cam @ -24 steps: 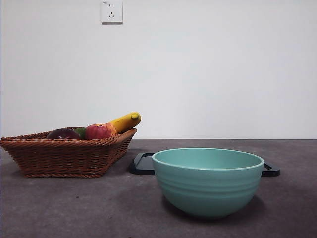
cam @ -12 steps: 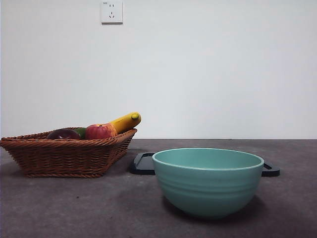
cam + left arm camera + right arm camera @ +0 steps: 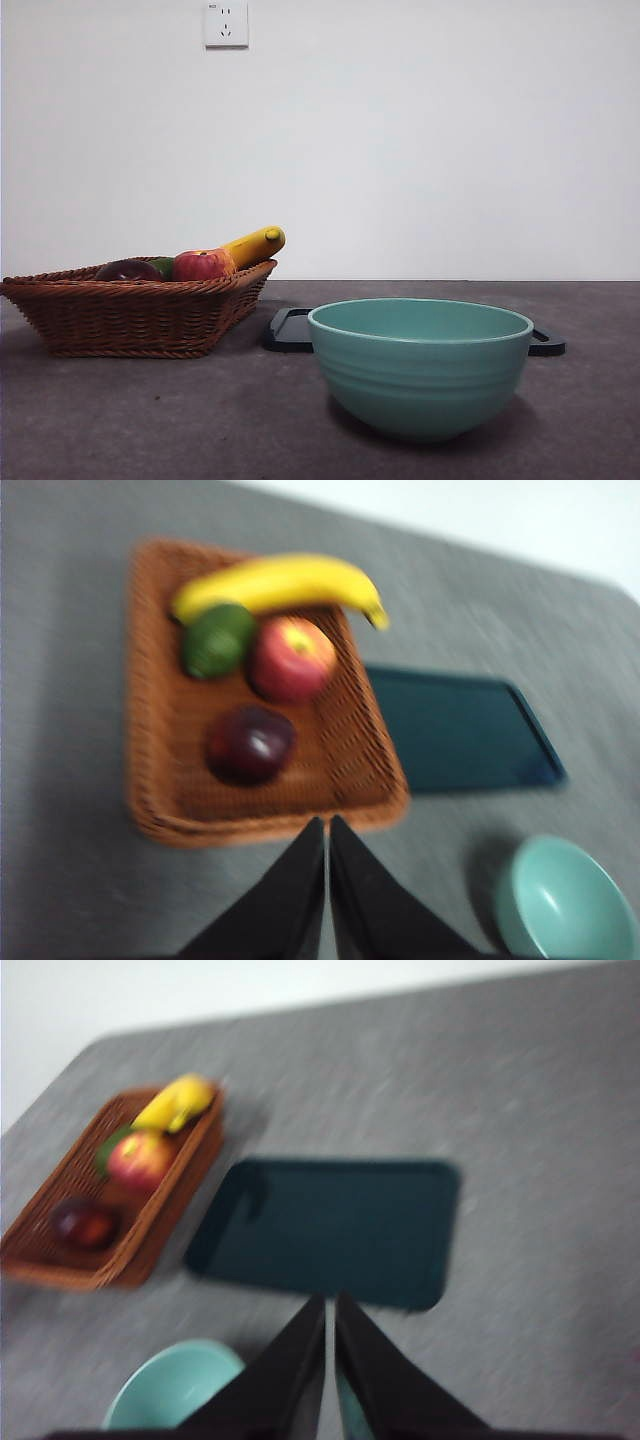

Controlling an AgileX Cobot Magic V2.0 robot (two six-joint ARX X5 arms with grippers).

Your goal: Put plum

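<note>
Plum (image 3: 250, 744): lying in the wicker basket (image 3: 160, 780), in the bare half of it, apart from the other fruit; dark and glossy, nothing gripping it.
Neighbours in basket: red-yellow apple (image 3: 292, 658) close by, green fruit (image 3: 217, 640) beside that, banana (image 3: 280, 582) across the far rim.
Left gripper (image 3: 327, 825): high above the table, near the basket's edge; jaws pressed together, holding nothing.
Right gripper (image 3: 329, 1305): high up, short of the dark tray (image 3: 330, 1230); jaws likewise closed, empty.
Front view: no arm showing; plum (image 3: 127, 270) only just peeking above the basket rim (image 3: 130, 290), teal bowl (image 3: 420, 365) near and large, tray (image 3: 290, 330) behind it.
Destination: not named in the task; tray or bowl both plausible, impossible to say which.
Risk, closed jaws: descending without opening first likely to poke the plum and roll it along the weave.
Risk, slip: round, shiny skin likely to squirt out of a two-jaw pinch unless centred across the widest part.
Risk, wrong fruit: apple sits close enough to be nudged or grabbed by mistake, especially with both wrist views blurred.
Risk, basket: low rim near the plum could catch a jaw and drag or tip the light basket.
Risk, arms: both hovering over neighbouring ground; a joint reach toward the basket could bring them together.
</note>
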